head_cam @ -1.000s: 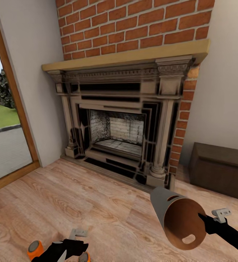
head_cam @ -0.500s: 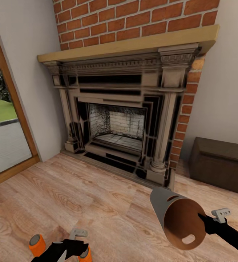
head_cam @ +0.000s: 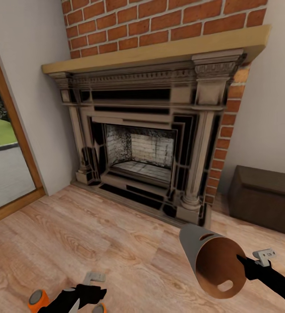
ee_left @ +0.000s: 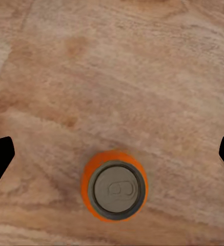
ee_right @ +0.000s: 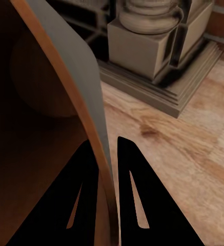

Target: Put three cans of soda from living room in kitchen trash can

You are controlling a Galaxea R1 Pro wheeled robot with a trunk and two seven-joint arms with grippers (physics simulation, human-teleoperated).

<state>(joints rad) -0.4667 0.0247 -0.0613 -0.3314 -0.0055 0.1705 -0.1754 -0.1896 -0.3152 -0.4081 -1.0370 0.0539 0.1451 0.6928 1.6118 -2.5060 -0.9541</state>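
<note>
In the head view the left gripper (head_cam: pixel 75 300) runs off the bottom edge, so how its jaws stand cannot be told there; an orange soda can (head_cam: pixel 37 300) beside it is cut at the same edge, and a second orange can (head_cam: pixel 99 308) shows just its top behind the gripper. The right arm (head_cam: pixel 273 280) is cropped at the corner, and the dark brown chest (head_cam: pixel 264 204) by the right edge. In the right wrist view the trash can (ee_right: pixel 65 66) runs past the frame and hides the floor behind its wall.
</note>
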